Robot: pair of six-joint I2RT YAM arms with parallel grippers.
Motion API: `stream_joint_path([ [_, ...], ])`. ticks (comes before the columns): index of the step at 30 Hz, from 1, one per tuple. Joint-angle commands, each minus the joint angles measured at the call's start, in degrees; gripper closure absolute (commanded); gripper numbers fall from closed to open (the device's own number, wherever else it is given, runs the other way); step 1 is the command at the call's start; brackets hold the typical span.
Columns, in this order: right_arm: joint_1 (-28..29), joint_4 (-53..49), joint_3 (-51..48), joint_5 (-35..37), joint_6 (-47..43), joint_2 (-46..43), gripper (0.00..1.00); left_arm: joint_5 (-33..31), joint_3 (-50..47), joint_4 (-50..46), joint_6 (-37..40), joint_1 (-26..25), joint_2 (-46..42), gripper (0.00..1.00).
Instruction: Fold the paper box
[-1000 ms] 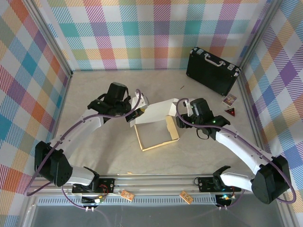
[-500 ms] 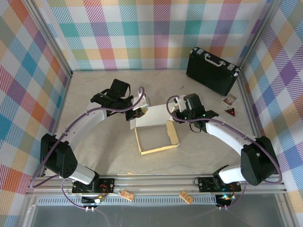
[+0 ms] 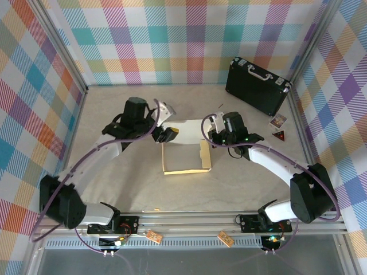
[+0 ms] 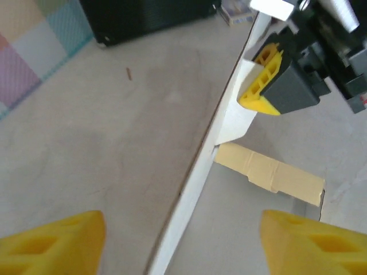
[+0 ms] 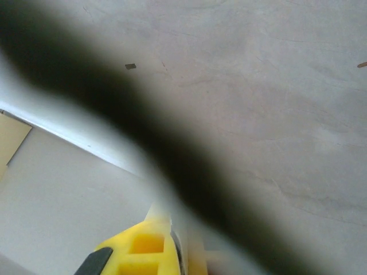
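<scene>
The left tool (image 3: 167, 134) is released, its yellow fingers (image 4: 57, 243) spread on either side of the upright white rear wall of the paper box (image 3: 184, 154). The box lies mid-worktop (image 3: 114, 183) between both tools. The right tool (image 3: 209, 132) is clenched on that wall's right end.

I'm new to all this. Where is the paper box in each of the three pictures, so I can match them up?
Top external: the paper box lies at the table's centre, between the two arms.
Left wrist: its white wall runs from bottom centre to upper right.
Right wrist: its white panel lies in the lower left.
Shared landmark: the right end effector, pinching the box's far right corner.
</scene>
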Motion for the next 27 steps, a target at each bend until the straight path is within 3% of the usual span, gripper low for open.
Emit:
stream_joint_path([
  [1, 0.03, 2.40, -0.99, 0.60, -0.99, -1.79, 1.00, -6.49, -4.97, 12.36, -14.62, 1.55, -9.83, 0.11],
  [4, -0.08, 2.65, -1.21, 0.10, -1.24, -2.33, 0.99, -19.57, -10.39, 15.26, -25.39, 4.02, -17.46, 0.00],
  [8, -0.11, 2.38, -1.08, -0.39, -1.59, -2.60, 0.99, -36.87, -13.92, 7.99, -37.40, 10.28, -21.89, 0.00],
  [9, -0.10, 2.41, -1.15, -0.56, -1.59, -2.66, 0.99, -38.17, -14.71, 6.36, -38.78, 12.46, -21.77, 0.00],
  [11, -0.10, 2.47, -1.21, -0.74, -1.74, -2.82, 0.99, -35.02, -17.47, 7.27, -37.51, 15.48, -21.04, 0.02],
  [14, -0.14, 2.44, -1.43, -0.90, -2.14, -2.90, 0.99, -30.67, -22.00, 13.93, -33.34, 15.79, -19.27, 0.10],
  [21, -0.35, 2.15, -0.99, -1.60, -2.38, -2.01, 0.99, -8.65, -24.40, 23.62, -26.11, 15.61, -9.11, 0.42],
  [24, -0.52, 1.93, -0.65, -2.13, -2.29, -1.67, 0.98, -2.14, -25.52, 25.76, -24.34, 14.54, -7.81, 0.45],
  [27, -0.79, 1.59, -0.13, -2.49, -2.12, -0.95, 0.98, -0.41, -25.98, 25.84, -22.60, 12.36, -8.56, 0.47],
])
